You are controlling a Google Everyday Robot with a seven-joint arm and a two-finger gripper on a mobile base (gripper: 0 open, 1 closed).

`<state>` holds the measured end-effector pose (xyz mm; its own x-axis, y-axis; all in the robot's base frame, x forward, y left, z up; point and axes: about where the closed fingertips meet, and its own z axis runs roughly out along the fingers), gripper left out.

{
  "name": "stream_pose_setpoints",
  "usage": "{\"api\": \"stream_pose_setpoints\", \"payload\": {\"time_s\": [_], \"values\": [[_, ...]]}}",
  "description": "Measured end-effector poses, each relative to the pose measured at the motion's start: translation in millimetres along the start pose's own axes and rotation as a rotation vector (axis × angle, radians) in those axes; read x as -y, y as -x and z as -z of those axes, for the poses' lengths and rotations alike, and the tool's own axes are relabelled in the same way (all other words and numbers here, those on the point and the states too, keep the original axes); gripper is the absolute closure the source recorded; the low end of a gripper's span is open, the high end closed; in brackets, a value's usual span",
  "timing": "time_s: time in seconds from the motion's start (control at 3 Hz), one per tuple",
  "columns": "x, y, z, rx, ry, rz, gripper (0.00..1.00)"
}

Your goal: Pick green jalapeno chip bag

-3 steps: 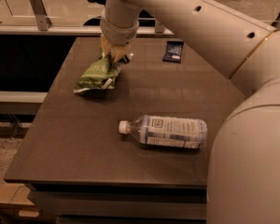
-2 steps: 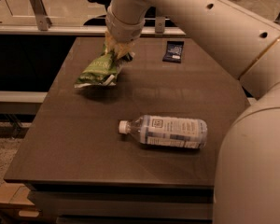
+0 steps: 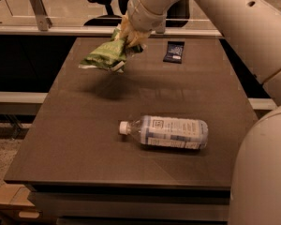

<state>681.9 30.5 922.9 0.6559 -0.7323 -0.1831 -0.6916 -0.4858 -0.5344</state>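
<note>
You are looking at the green jalapeno chip bag (image 3: 102,55) hanging clear of the dark table (image 3: 61,139), up and to the left of the clear water bottle (image 3: 168,131) and well apart from it. It is casting a soft shadow on the tabletop beyond the bottle's capped end. The bag is tilting, its pale crimped left end dipping lower. At the bag's right end, the gripper (image 3: 129,40) is clamping its fingers (image 3: 126,29) on the crumpled foil, above and behind the bottle's cap. The bottle itself is lying on its side, white cap pointing left, label facing up. Behind the bottle, towards the far edge, a small dark blue packet (image 3: 173,51) is lying flat, near the gripper but not touching it. The robot's pale arm (image 3: 215,13) is reaching in from the right, passing above and behind the bottle
</note>
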Motion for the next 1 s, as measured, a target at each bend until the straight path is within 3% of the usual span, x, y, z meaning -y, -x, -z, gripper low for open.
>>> {"api": "stream_pose_setpoints", "payload": {"time_s": [1.0], "values": [[3,-30,78,0.017,-0.145,-0.054,1.0]]}}
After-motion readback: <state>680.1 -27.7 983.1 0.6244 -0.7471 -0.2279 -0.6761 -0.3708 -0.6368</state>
